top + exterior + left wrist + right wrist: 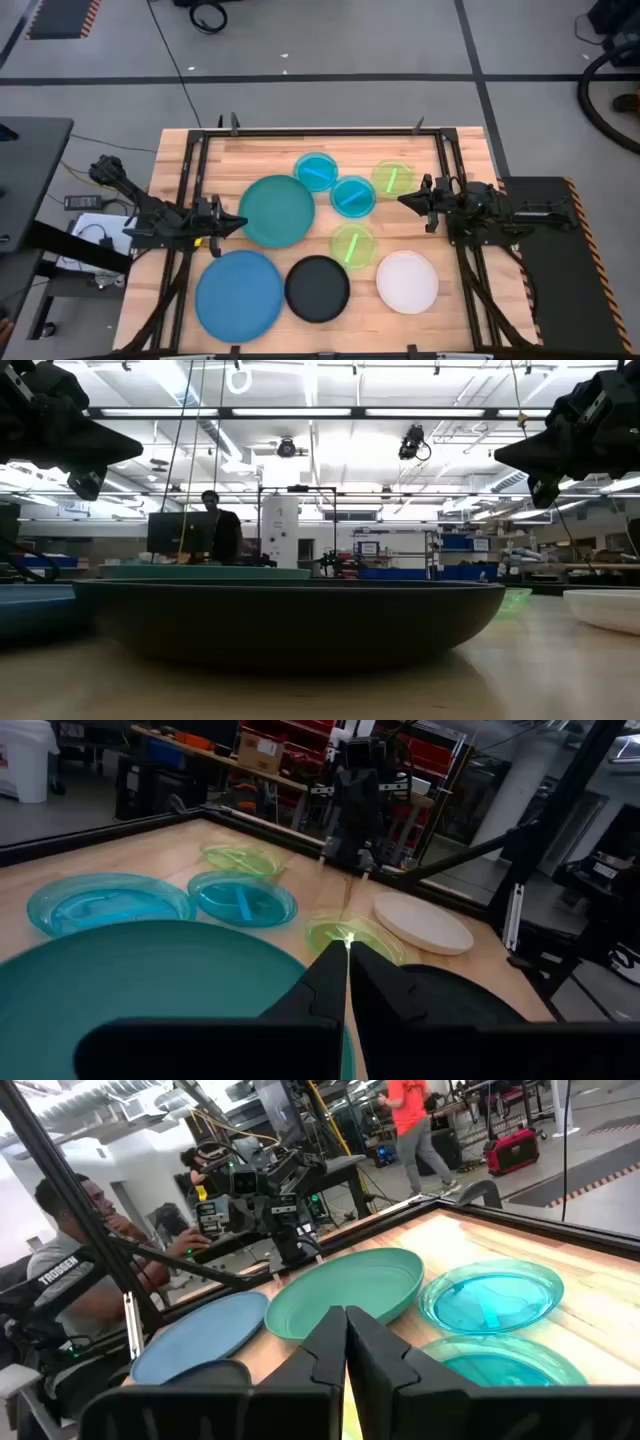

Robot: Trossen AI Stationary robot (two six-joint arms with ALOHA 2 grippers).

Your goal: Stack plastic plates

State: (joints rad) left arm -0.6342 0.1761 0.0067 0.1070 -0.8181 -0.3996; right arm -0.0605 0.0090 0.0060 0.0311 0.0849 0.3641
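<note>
Wooden table [200, 150], framed in black rails, carries eight plates, none stacked yet. Left gripper [236, 222] hovers with fingers pressed together, empty, its tips just at the edge of the teal plate [277, 210]. The blue plate [239, 291] lies just beside and behind those tips, the black plate [317, 288] a little farther along. Right gripper [404, 200] is likewise clenched on nothing, pointing toward the four small plates: one lime plate [392, 178] is just beside it, a cyan plate [353, 196] straight ahead, a second cyan plate [317, 171] beyond that, and a second lime plate [353, 245] off to its side. The white plate [407, 281] lies near it, off to its side.

Judging the risks: both grippers are shut, so either would need to open before a grasp, or it would only shove a plate. The small plates nearly touch, so lifting one could drag its neighbour. Thin rims flat on wood may slip from the fingers.

Only the high view gives the whole layout. The low view hides most plates behind the black one. The right wrist and low views show people beyond the table.
</note>
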